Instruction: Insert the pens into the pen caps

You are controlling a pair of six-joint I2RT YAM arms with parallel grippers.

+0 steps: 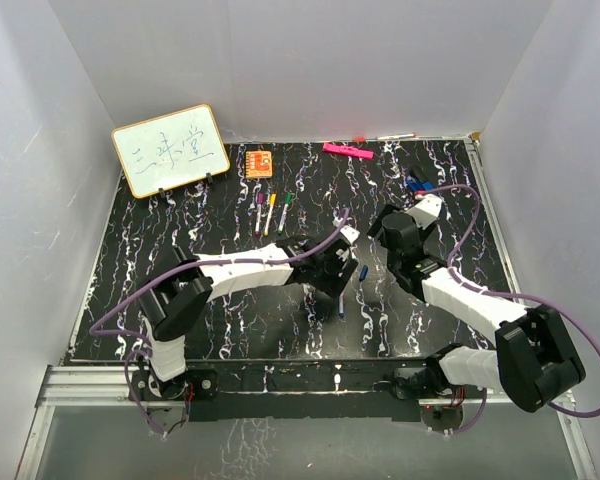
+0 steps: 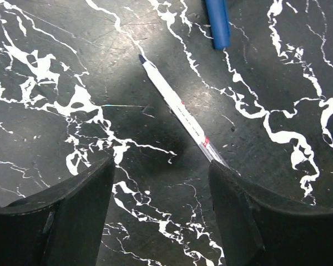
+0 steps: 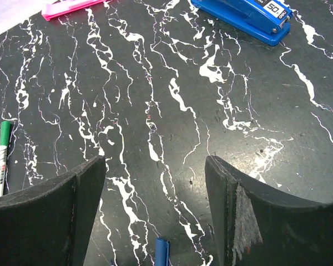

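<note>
The left gripper point(image 2: 160, 163) hangs with jaws apart and empty over the blue-tipped pen point(image 2: 177, 108). The pen lies flat and diagonal near the middle of the table point(image 2: 39, 116). The blue cap point(image 2: 217, 22) lies to the right of the pen, not touching it. The right gripper point(image 3: 155, 160) is also spread and empty, with the cap at the lower limit of its view. This layout probably assigns the pen to the left arm and the cap to the right. Three other pens point(image 1: 270, 213) lie side by side toward the far edge.

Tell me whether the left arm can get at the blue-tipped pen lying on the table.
Probably yes: the left gripper hangs right over the blue-tipped pen with its jaws open, and nothing lies between them.
</note>
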